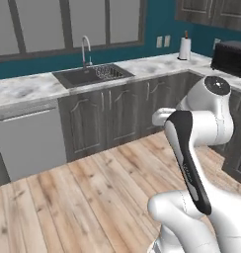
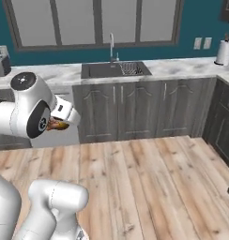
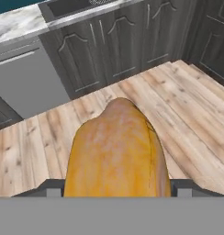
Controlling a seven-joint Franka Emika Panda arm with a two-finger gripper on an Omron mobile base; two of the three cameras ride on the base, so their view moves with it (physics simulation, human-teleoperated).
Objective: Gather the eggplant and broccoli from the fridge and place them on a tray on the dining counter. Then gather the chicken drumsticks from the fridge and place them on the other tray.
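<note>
Gripper (image 3: 116,188) clamped on 1 chicken drumstick (image 3: 116,151), fingers (image 3: 53,189) wide on both sides of it, held in the air above the wood floor (image 3: 187,110). Behind: grey cabinets (image 2: 140,110), dishwasher (image 1: 28,141), sink (image 2: 115,69) with faucet (image 1: 85,49), paper towel roll (image 2: 223,51).

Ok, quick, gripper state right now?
Gripper: closed on a chicken drumstick, carried above the wooden floor.
</note>
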